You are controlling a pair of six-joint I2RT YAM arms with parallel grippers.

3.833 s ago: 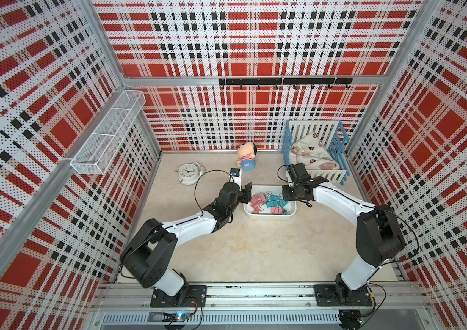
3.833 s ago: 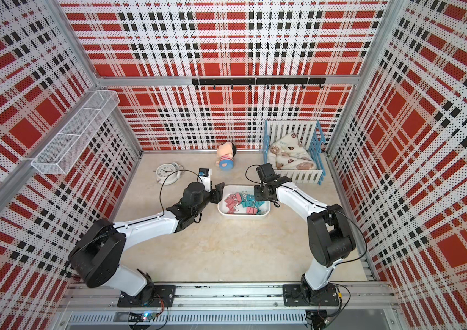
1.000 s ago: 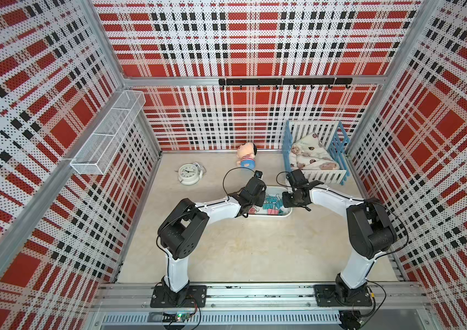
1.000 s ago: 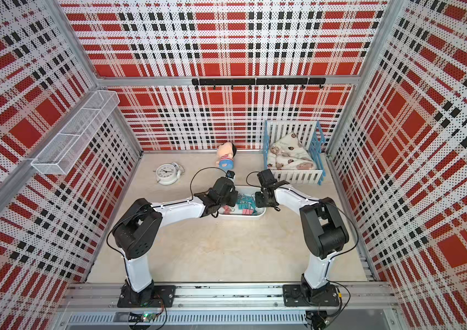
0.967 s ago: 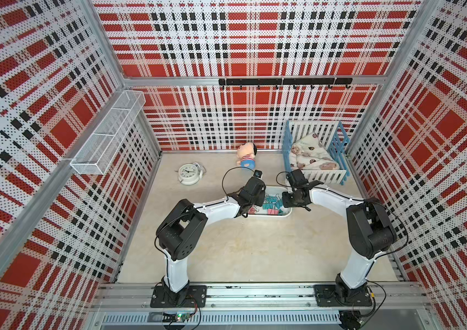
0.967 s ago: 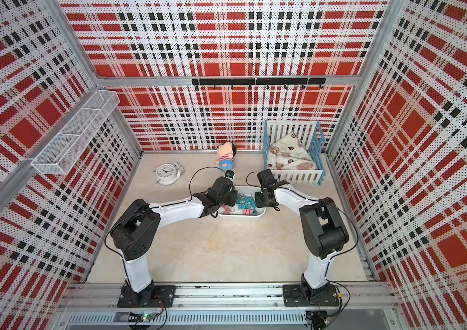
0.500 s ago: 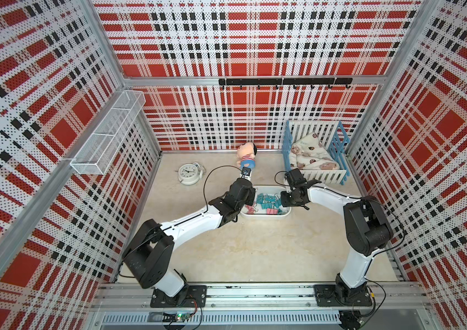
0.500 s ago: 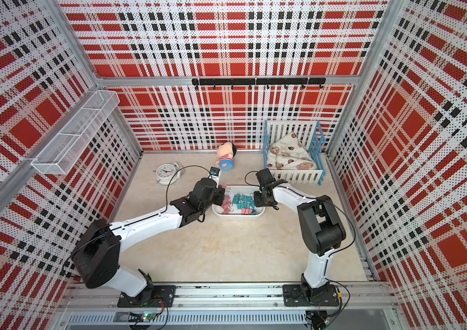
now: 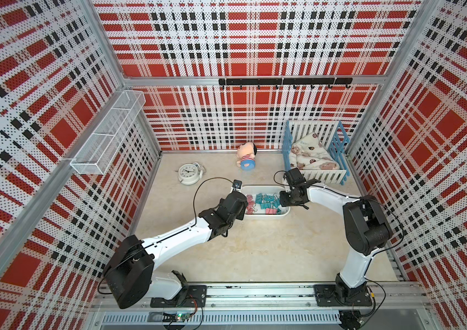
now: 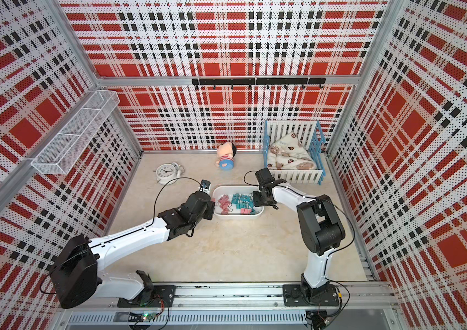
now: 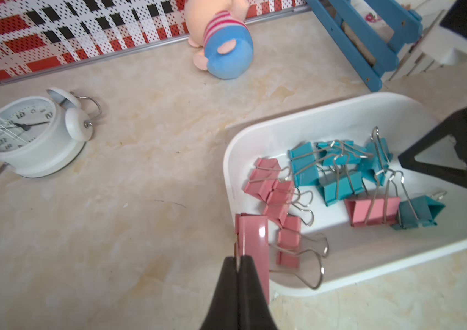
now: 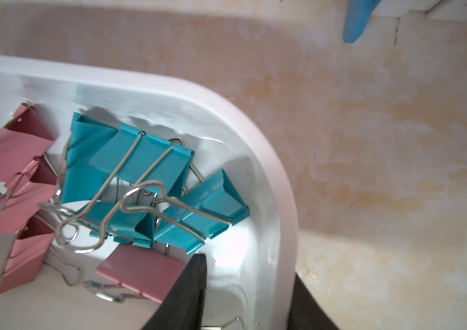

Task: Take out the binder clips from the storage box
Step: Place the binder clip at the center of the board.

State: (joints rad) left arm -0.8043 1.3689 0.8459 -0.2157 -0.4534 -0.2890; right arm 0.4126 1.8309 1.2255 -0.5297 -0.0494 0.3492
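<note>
The white storage box (image 9: 263,217) (image 10: 238,218) lies mid-table with several pink and teal binder clips (image 9: 266,200) (image 11: 338,171) (image 12: 140,163) in it. My left gripper (image 11: 238,260) (image 10: 213,206) is shut on a pink binder clip (image 11: 252,240), held just above the box's left rim (image 11: 228,177). My right gripper (image 12: 248,265) (image 9: 283,200) straddles the box's right end wall (image 12: 280,200). One finger (image 12: 192,285) is inside beside a pink clip and the other is outside. The jaws stand open, with a gap to the wall.
A white alarm clock (image 9: 188,173) stands at the back left and a plush doll (image 9: 246,160) lies behind the box. A blue-and-white crib (image 9: 315,154) stands close behind my right arm. A wire-mesh basket (image 9: 106,134) hangs on the left wall.
My left gripper has shut on the pink clip and drawn back toward the front at the box's left rim. My right gripper's jaws have widened around the box wall.
</note>
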